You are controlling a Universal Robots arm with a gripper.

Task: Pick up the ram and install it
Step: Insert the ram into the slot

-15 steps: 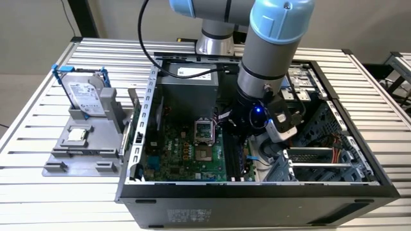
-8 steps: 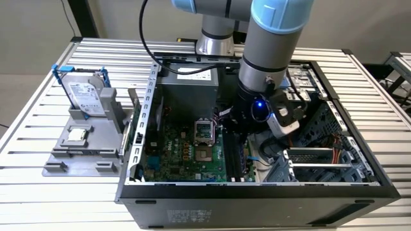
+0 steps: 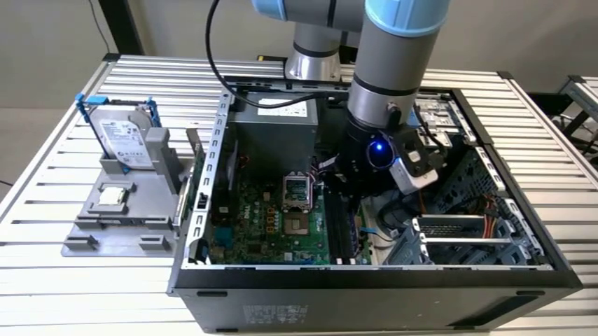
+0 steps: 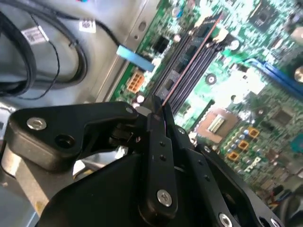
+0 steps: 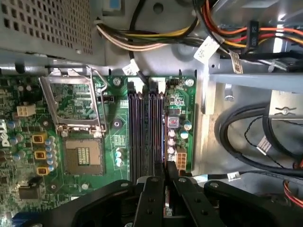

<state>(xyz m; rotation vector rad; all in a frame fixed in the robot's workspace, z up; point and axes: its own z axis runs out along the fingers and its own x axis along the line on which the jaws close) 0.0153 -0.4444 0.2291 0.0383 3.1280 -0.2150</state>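
Grey holder (image 3: pixel 120 210) sits near the bench's (image 3: pixel 56 168) edge at the exterior view's left. It carries an upright silver drive (image 3: pixel 122 136) in a blue bracket, with a small square CPU (image 3: pixel 113 195) lying flat in front of it. Just beside the holder, toward the exterior view's right, stands the open black case (image 3: pixel 374 283). A green motherboard (image 3: pixel 266 231) lies on the case floor, with the open CPU socket (image 3: pixel 297 203) near its middle. The dark memory slots (image 3: pixel 342 227) run along the board's edge at the exterior view's right, next to the drive cage (image 3: pixel 467 231).

The arm (image 3: pixel 393 63) reaches down into the case above the slots. The gripper (image 5: pixel 165 182) hangs directly over the slot bank (image 5: pixel 144 137) in the first wrist view. Its fingers (image 4: pixel 158 142) stand narrow, closed on the ram (image 4: pixel 189 59), which shows edge-on as a thin strip in the second wrist view. The ram extends out from the fingertips, in line with the slots (image 4: pixel 189 71) and close above them. Whether it touches a slot cannot be told. Bundled cables (image 5: pixel 156 38) lie beyond the slots' far end.
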